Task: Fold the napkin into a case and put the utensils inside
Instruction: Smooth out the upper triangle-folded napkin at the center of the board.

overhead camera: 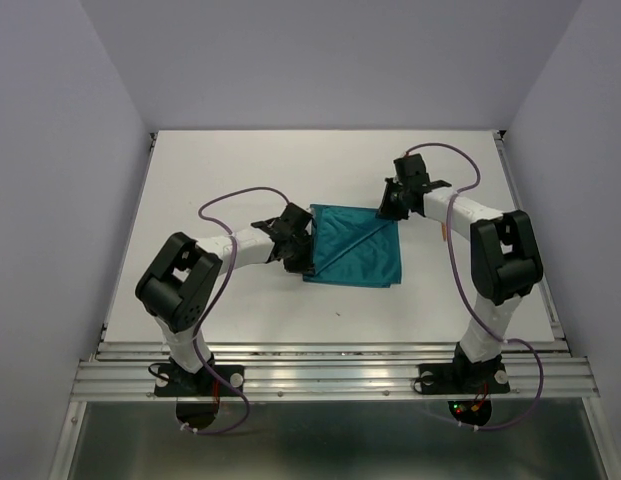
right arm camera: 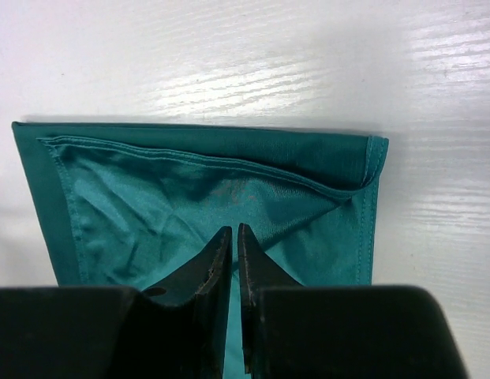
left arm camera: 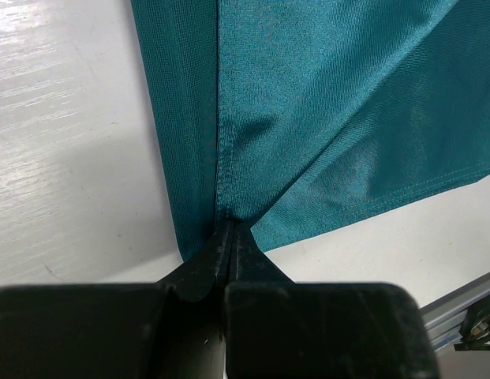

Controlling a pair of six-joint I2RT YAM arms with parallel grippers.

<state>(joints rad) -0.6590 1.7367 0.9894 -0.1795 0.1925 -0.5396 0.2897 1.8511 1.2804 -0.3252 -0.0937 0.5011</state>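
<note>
The teal napkin (overhead camera: 355, 250) lies folded in a rough square on the white table, with a diagonal crease across it. My left gripper (overhead camera: 307, 266) is at its left edge, shut on a pinch of the cloth (left arm camera: 323, 103), which rises in a ridge from the left gripper's tips (left arm camera: 231, 223). My right gripper (overhead camera: 386, 208) is over the far right corner. In the right wrist view the right gripper's tips (right arm camera: 232, 229) rest over the napkin (right arm camera: 150, 197) with only a thin slit between them and nothing held. A thin orange sliver (overhead camera: 445, 231) shows beside the right arm; the utensils are otherwise hidden.
The white table (overhead camera: 240, 170) is walled on the left, right and back. A metal rail (overhead camera: 330, 370) runs along the near edge by the arm bases. Purple cables loop above both arms.
</note>
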